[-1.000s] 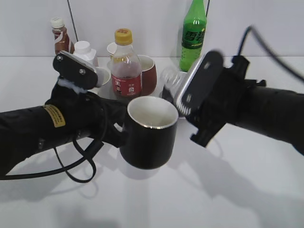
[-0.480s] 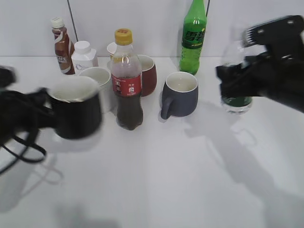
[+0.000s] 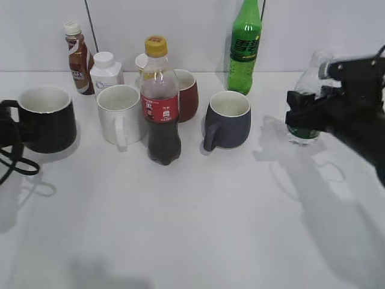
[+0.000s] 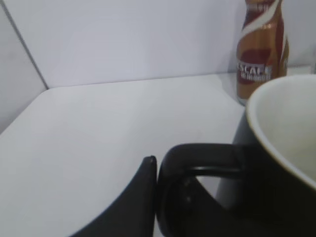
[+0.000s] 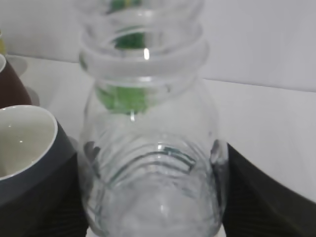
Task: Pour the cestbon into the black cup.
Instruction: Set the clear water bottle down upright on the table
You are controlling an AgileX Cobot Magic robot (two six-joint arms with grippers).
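Note:
The black cup (image 3: 47, 120) is held just above the white table at the far left, white inside. Its loop handle (image 4: 197, 163) fills the left wrist view. My left gripper (image 4: 163, 170) is shut on that handle; one black finger (image 4: 133, 202) presses its outer side and the other is hidden. In the exterior view only the arm's cables show at the left edge. The cestbon (image 3: 305, 99), clear and capless with a dark green label, is held upright above the table on the right. My right gripper (image 3: 304, 117) is shut on its body (image 5: 153, 173), with fingers on both sides (image 5: 256, 197).
A cola bottle (image 3: 161, 102) stands in the middle, with a white mug (image 3: 120, 111) to its left, a dark red mug (image 3: 187, 93) behind it and a blue-grey mug (image 3: 228, 120) to its right. A tall green soda bottle (image 3: 245, 45), a brown drink bottle (image 3: 77, 59) and a small white bottle (image 3: 106, 69) line the back wall.
A second ago both arms met mid-table, the bottle tipped over the raised cup. The left arm has carried the cup to the far left; the right arm has carried the bottle upright to the right, still above the table.

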